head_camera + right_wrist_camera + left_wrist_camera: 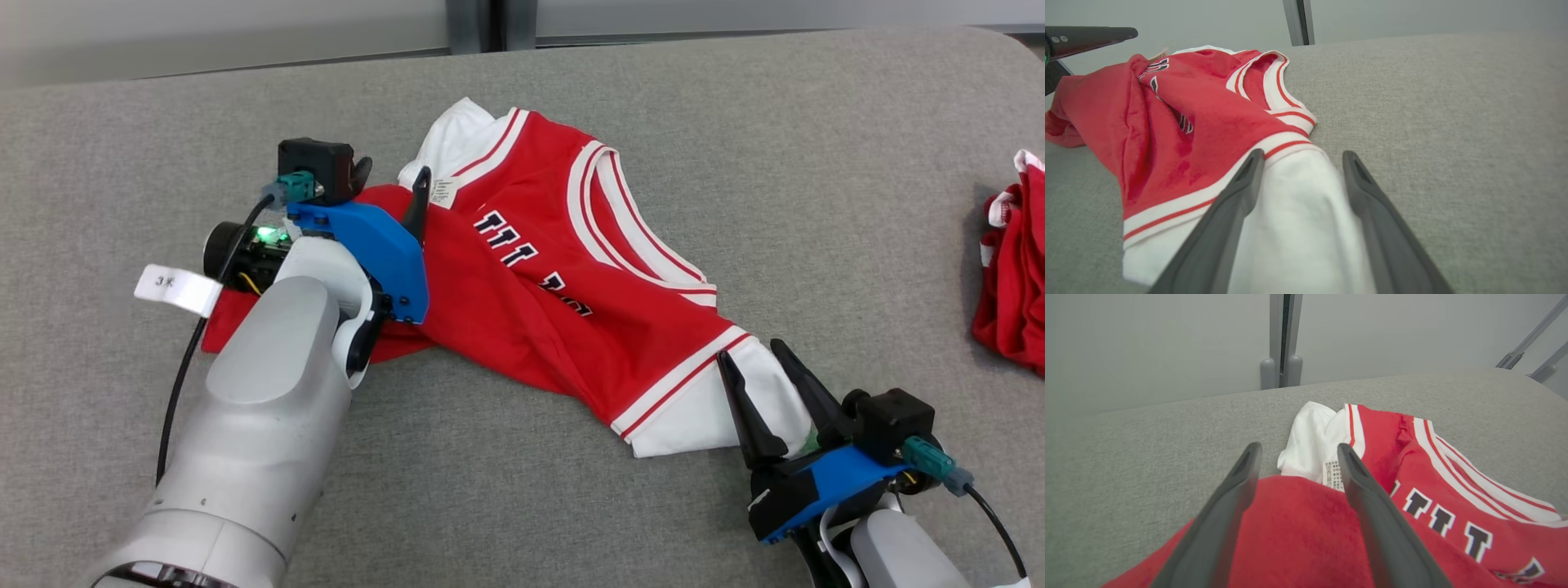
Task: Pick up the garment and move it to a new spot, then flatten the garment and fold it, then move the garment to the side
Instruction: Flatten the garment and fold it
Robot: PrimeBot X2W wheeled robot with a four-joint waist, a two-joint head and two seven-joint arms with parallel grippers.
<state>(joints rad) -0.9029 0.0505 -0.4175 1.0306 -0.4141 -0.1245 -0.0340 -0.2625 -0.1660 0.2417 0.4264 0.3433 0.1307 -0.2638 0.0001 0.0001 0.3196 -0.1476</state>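
The red-and-white jersey [571, 294], seemingly light and limp, is lying rumpled on the grey table [735, 122], with both jaws gaping empty, the left gripper [393, 175] hovering over its red edge [224, 327] and the right gripper [749, 353] straddling its white sleeve [694, 420], probably the surest pinch points.

Grey cushion [735, 122] under garment [522, 302], red bundle [1016, 278]
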